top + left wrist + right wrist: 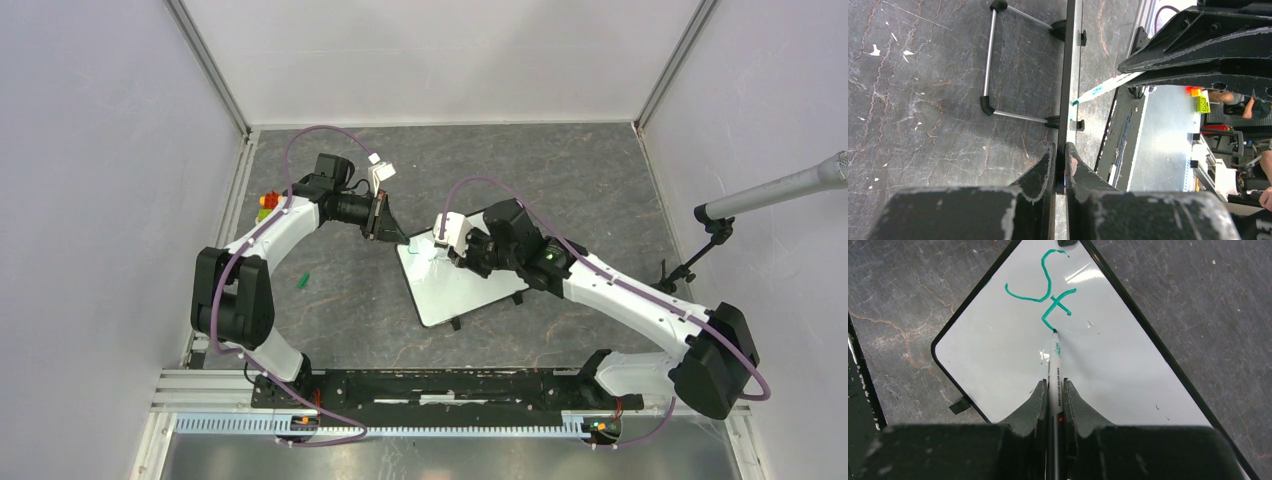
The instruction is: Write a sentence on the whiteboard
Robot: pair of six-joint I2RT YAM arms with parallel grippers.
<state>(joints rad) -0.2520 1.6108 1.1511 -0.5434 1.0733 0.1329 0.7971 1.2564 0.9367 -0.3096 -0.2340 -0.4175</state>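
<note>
Right gripper, jaws closed tight on a green marker, presses the tip to the whiteboard at the foot of the green letters "St", near one corner. Left gripper, jaws pinched shut on the board's black frame, holds it mid-table, well apart from every edge.

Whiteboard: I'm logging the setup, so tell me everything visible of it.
The whiteboard is small and white, with a thin black frame, rounded corners and a wire stand behind. It sits askew on the dark table. The left gripper pinches its edge. A marker in the right gripper touches its face below the green letters "St".
</note>
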